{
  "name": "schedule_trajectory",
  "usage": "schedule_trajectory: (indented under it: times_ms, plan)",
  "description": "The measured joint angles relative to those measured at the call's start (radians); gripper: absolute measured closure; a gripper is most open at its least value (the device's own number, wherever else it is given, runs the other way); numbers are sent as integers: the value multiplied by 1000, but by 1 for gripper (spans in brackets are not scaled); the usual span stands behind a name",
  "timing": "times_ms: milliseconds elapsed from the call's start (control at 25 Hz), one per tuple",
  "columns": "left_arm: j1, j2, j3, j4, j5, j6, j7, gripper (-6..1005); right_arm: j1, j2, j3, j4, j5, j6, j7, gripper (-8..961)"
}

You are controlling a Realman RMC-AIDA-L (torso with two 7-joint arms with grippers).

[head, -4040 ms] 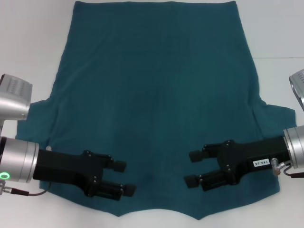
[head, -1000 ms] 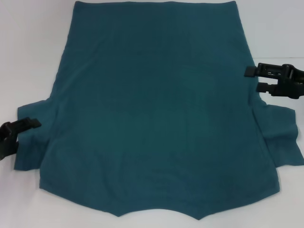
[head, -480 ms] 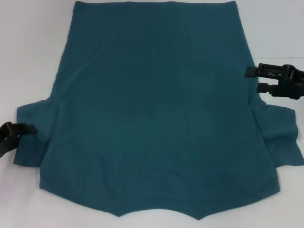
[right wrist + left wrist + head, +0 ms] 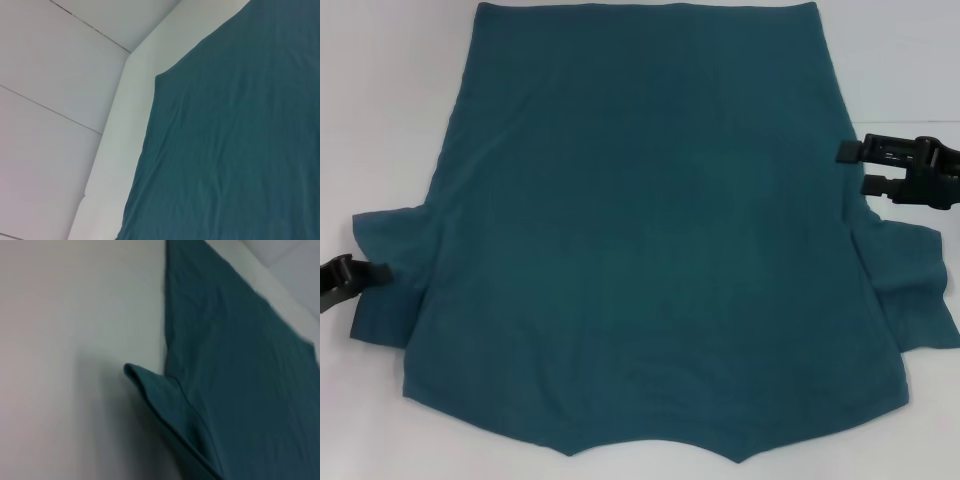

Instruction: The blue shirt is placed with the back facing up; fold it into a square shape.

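The blue shirt (image 4: 640,230) lies spread flat on the white table, plain side up, collar end nearest me and hem at the far side. My left gripper (image 4: 365,272) is at the outer edge of the left sleeve (image 4: 390,290) and is shut on it; the sleeve edge puckers there. The left wrist view shows that sleeve (image 4: 160,395) raised in a fold off the table. My right gripper (image 4: 853,167) is open, beside the shirt's right edge just beyond the right sleeve (image 4: 910,290). The right wrist view shows the shirt's body (image 4: 240,140) and a hem corner.
The white table (image 4: 380,100) shows bare on both sides of the shirt. Its far edge and a tiled floor show in the right wrist view (image 4: 60,75). Nothing else lies on the table.
Four seconds ago both grippers hovered over the shirt's near part; since then they moved out to its sides. In the last second the left gripper closed on the left sleeve edge, puckering it. The right gripper stayed still.
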Motion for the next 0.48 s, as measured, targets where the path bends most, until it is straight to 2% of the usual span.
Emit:
schedule_trajectory:
  times_ms: [160, 240, 480]
  plan:
    - [-7, -6, 96, 72, 63, -3, 5, 987, 0, 0, 0, 0, 0, 0, 0, 38]
    - [-11, -10, 125, 103, 94, -5, -9, 987, 0, 0, 0, 0, 0, 0, 0, 38]
    - [-28, -12, 142, 165, 189, -8, -72, 987, 0, 0, 0, 0, 0, 1, 0, 38]
